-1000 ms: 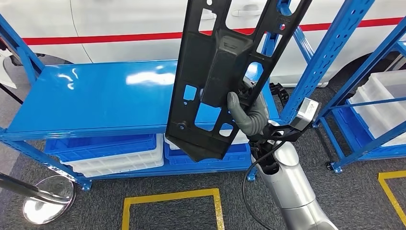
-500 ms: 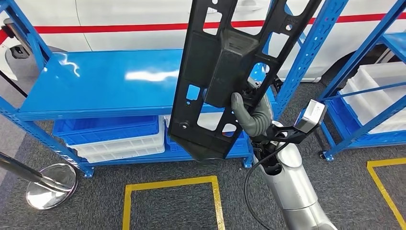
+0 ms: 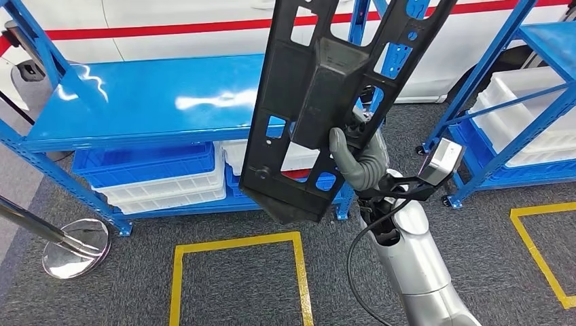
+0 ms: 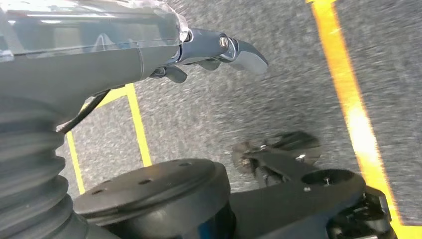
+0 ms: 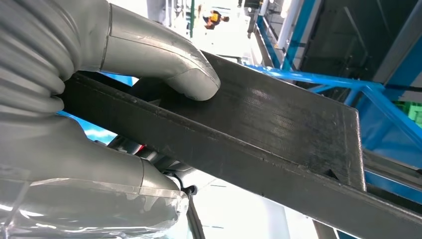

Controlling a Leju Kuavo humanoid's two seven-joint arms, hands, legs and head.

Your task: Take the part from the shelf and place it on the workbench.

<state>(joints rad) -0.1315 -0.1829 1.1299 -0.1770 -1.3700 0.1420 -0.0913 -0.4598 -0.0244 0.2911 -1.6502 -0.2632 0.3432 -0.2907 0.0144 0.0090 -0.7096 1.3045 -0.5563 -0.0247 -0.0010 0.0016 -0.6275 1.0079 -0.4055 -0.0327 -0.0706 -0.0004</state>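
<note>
One long black part [image 3: 319, 102], rectangular cutouts, gripped upright by right hand [image 3: 358, 159]

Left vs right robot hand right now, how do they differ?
The right robot hand is raised in front of the shelf, gripping the black part with its thumb pressed on it. The left robot hand holds nothing and hangs low over the grey carpet. Both have grey ribbed covers.

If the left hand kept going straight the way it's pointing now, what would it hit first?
Probably the grey carpet floor. The left hand hangs holding nothing, fingers aimed at bare carpet beside a yellow floor line. Depth is unclear.
</note>
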